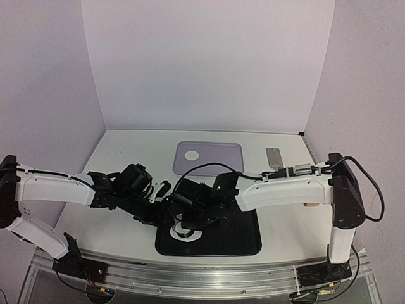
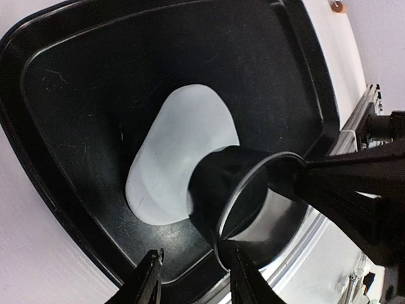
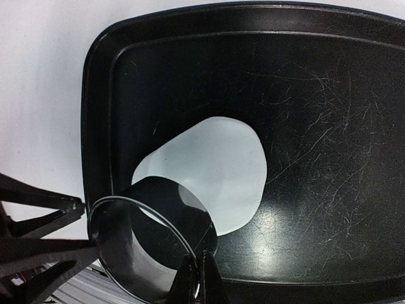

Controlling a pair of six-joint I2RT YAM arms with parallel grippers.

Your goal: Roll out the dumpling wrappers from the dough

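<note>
- Dough (image 3: pixel 209 171) lies flat in the black tray (image 3: pixel 316 95), partly under the steel ring (image 3: pixel 164 202).
- My right gripper (image 3: pixel 197 282) pinches the ring's wall tight.
- My left gripper (image 2: pixel 196 266) is part open beside the ring, holding nothing.

Top camera high, distant, looking down; both wrist cameras close, sharing black tray (image 3: pixel 316 95).

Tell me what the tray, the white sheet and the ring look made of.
The tray looks like black plastic or coated metal, glossy with fine scratches. The white sheet seems soft dough: matte, uneven outline. The ring is probably polished steel: thin bright rim, mirror-like wall.
</note>
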